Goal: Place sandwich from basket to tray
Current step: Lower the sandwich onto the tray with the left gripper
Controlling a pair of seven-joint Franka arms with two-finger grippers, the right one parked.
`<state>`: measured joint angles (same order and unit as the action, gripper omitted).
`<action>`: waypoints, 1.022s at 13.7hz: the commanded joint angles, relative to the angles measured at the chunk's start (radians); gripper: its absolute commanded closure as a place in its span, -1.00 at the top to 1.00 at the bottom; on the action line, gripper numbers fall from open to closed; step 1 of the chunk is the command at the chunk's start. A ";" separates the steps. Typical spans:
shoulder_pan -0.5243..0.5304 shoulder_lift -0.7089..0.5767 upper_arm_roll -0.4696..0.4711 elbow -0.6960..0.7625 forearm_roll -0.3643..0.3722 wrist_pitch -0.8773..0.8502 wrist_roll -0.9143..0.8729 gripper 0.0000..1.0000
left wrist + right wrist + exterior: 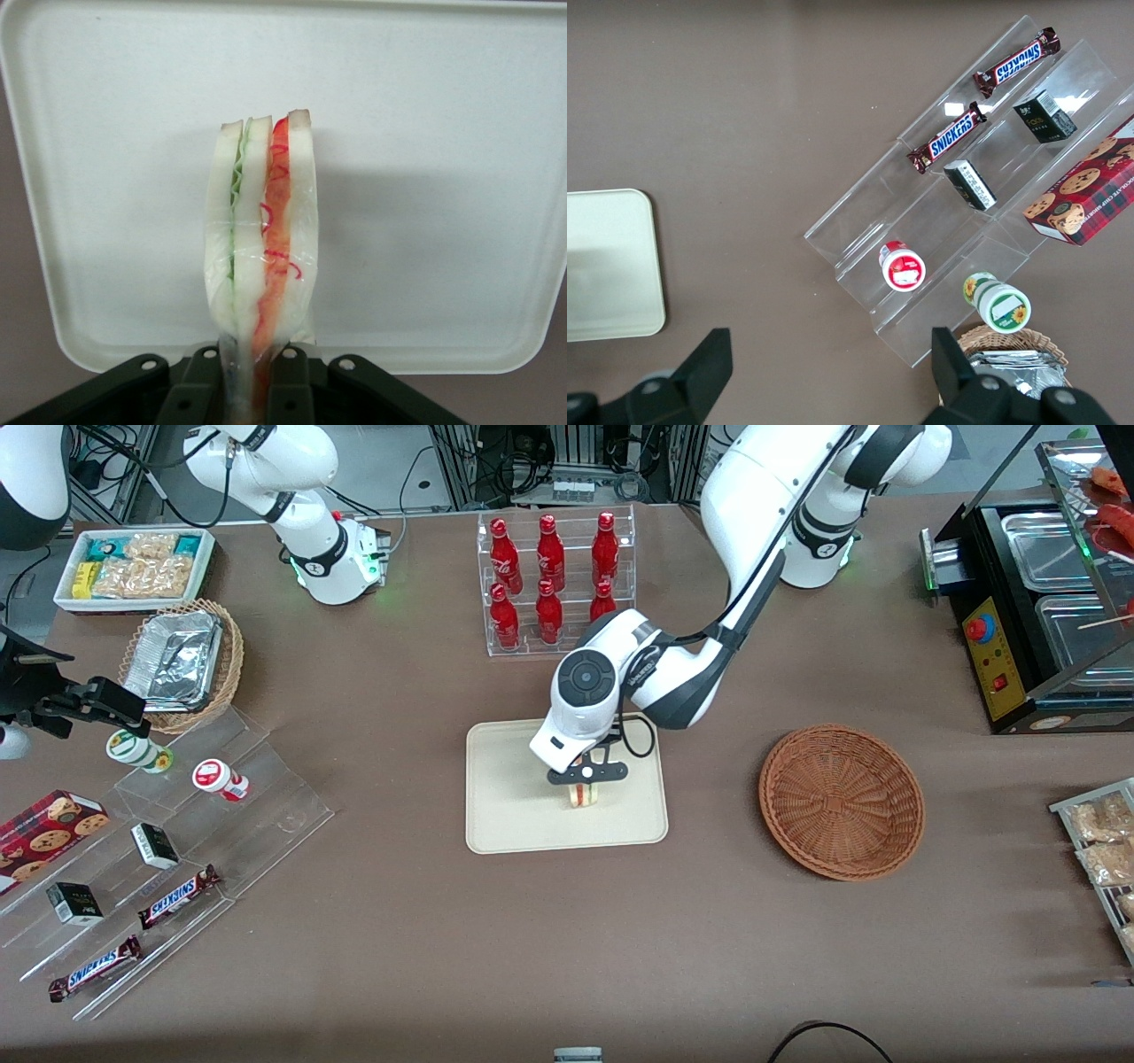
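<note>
Brown cloth covers the big worktop (399, 921), and the job is nearly done. The working arm's black jaws (254, 376) are squeezed tight on the small triangle sandwich (261, 239), a wedge of soft white bread in clear wrap with red, orange and green filling showing on its cut side. The jaws hold it by one end, and the rest of it sticks out over the flat cream tray with rounded corners (443, 177).

From the front, the sandwich (583, 794) sits low over the tray (505, 797), inside its low rim. It looks like it is touching the tray or just above it; I cannot tell which.

The round reddish-brown wicker basket (842, 802) lies well apart from the tray, toward the working arm's end of the worktop, and nothing shows inside it.

So the lifting and carrying look finished. What is left, I think, is for the jaws to let go and the arm to lift away.
</note>
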<state>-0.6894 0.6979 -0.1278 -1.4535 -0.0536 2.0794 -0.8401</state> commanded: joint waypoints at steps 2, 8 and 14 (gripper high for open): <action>-0.041 0.090 0.017 0.126 0.079 -0.062 -0.080 -1.00; -0.048 0.121 0.019 0.154 0.087 -0.074 -0.083 -1.00; -0.047 0.133 0.020 0.154 0.086 -0.065 -0.116 -1.00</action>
<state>-0.7196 0.8127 -0.1221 -1.3421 0.0174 2.0312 -0.9266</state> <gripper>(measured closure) 0.846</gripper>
